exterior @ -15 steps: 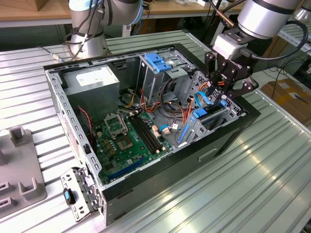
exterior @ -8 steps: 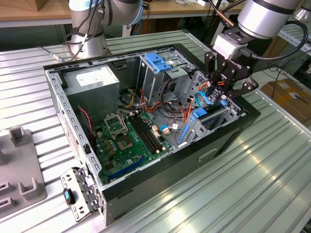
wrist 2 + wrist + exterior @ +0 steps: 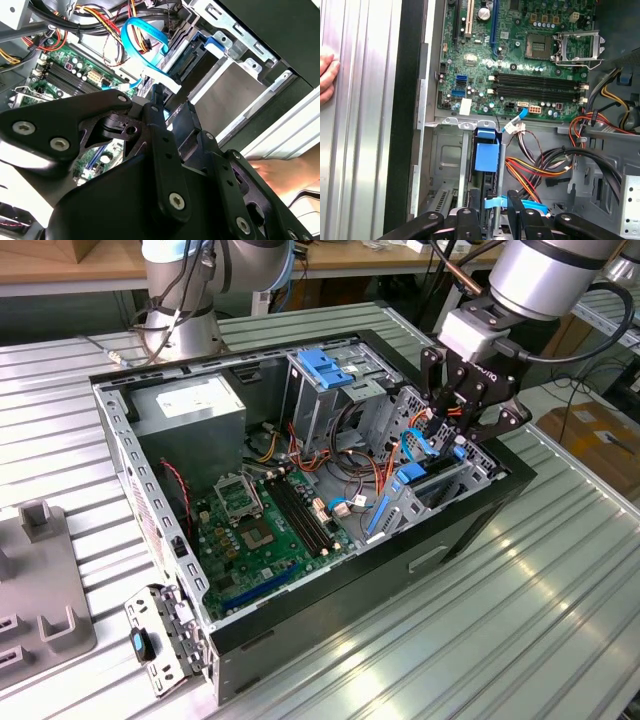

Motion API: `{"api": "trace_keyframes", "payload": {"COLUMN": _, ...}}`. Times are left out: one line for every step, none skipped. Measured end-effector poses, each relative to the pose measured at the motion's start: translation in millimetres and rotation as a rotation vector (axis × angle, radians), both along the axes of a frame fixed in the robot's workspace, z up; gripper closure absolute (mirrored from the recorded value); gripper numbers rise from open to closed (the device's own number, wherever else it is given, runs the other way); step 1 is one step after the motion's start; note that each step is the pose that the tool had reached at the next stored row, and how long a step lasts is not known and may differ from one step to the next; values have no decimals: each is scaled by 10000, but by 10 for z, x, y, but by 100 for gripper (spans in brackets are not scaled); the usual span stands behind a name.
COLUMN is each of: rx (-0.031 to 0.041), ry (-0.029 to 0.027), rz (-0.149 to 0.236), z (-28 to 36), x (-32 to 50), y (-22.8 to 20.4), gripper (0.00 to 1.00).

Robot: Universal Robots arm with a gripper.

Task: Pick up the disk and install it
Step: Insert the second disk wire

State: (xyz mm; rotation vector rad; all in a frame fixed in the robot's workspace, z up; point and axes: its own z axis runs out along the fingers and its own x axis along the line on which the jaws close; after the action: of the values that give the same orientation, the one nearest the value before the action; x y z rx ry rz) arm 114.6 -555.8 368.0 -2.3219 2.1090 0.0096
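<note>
Disk (image 3: 486,155) upright in drive bay (image 3: 445,150), just beneath hand (image 3: 494,214) — grip unclear (hidden)

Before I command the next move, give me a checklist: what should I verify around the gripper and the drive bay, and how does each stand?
1. Gripper is above the drive bay at the exterior view's right end of the case: ok.
2. Disk is in the bay with its silver face and blue carrier showing; whether it is fully seated: cannot tell.
3. Blue cable loops close by the gripper; whether it is free of it: cannot tell.
4. A person's hand rests on the table beside the case wall: not ok.
5. Case is open and the motherboard is uncovered: ok.
</note>
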Motion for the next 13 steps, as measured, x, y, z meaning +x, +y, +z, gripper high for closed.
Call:
{"api": "trace_keyframes", "payload": {"rx": 0, "ry": 0, "rz": 0, "z": 0, "x": 1, "y": 0, "gripper": 64}}
{"api": "trace_keyframes", "payload": {"rx": 0, "ry": 0, "rz": 0, "z": 0, "x": 3, "y": 0, "gripper": 64}}
{"api": "trace_keyframes", "payload": {"rx": -1, "ry": 0, "rz": 1, "z": 0, "x": 10, "y": 0, "gripper": 64}}
{"api": "trace_keyframes", "payload": {"rx": 0, "ry": 0, "rz": 0, "z": 0, "x": 20, "y": 0, "gripper": 64}}
{"api": "trace_keyframes", "payload": {"rx": 1, "ry": 1, "rz": 0, "z": 0, "x": 25, "y": 0, "gripper": 64}}
{"api": "trace_keyframes", "payload": {"rx": 0, "ry": 0, "rz": 0, "z": 0, "x": 30, "y": 0, "gripper": 64}}
{"api": "trace_keyframes", "payload": {"rx": 0, "ry": 0, "rz": 0, "z": 0, "x": 44, "y": 0, "gripper": 64}}
{"api": "trace_keyframes", "payload": {"rx": 0, "ry": 0, "rz": -1, "z": 0, "x": 44, "y": 0, "gripper": 64}}
{"api": "trace_keyframes", "payload": {"rx": 1, "ry": 0, "rz": -1, "z": 0, "x": 44, "y": 0, "gripper": 64}}
{"api": "trace_keyframes", "payload": {"rx": 1, "ry": 0, "rz": 0, "z": 0, "x": 45, "y": 0, "gripper": 64}}
{"api": "trace_keyframes", "payload": {"rx": 1, "ry": 0, "rz": -1, "z": 0, "x": 45, "y": 0, "gripper": 64}}
{"api": "trace_keyframes", "payload": {"rx": 0, "ry": 0, "rz": 0, "z": 0, "x": 45, "y": 0, "gripper": 64}}
{"api": "trace_keyframes", "payload": {"rx": 0, "ry": 0, "rz": 0, "z": 0, "x": 45, "y": 0, "gripper": 64}}
